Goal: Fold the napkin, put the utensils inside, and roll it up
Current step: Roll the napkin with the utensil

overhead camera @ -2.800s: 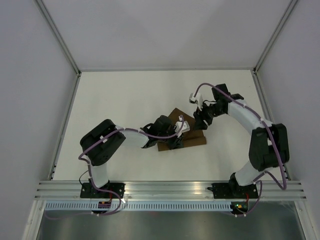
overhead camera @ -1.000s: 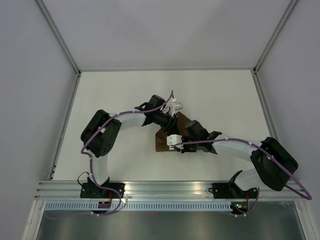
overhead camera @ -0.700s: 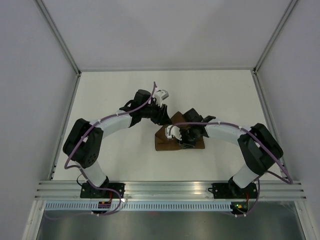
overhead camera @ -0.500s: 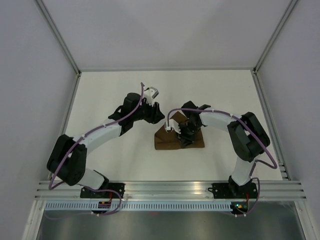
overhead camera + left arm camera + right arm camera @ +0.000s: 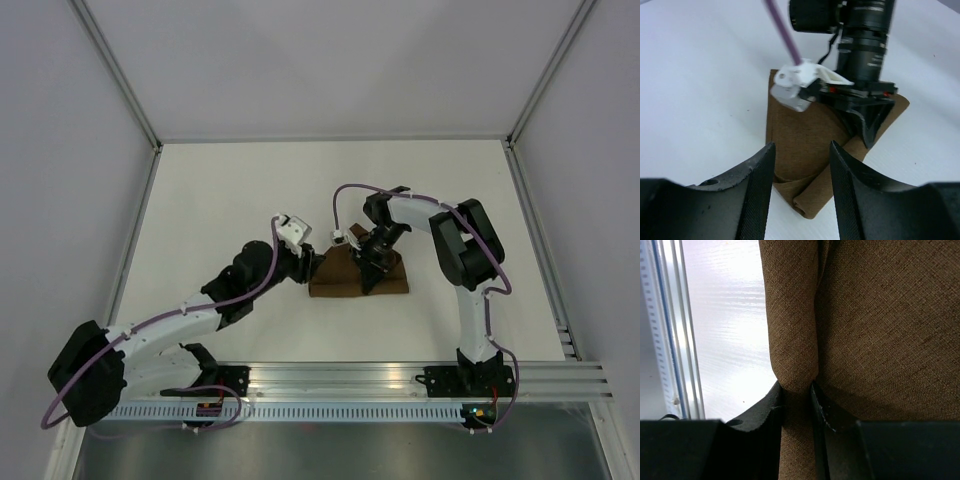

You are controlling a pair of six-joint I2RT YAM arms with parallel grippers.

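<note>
**White shells, black joints, purple cables**

The left arm [image 5: 165, 325] and right arm [image 5: 472, 320] share white link shells and bulky black joint housings [image 5: 462, 240]. A purple cable [image 5: 782, 30] loops along each. Their fingers [image 5: 754, 195] are matte black and curved. A white bracket [image 5: 800, 82] sits at the right wrist.

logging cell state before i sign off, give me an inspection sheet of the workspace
surface: white table, matte
job's things: brown napkin folded, partly rolled; utensils not seen
clutter: nothing seen
grippers: left pincer open, empty, near the napkin's edge; right pincer shut on a napkin fold
cables: purple cable runs along each arm
surroundings: pale walls, metal rail at the near edge
</note>
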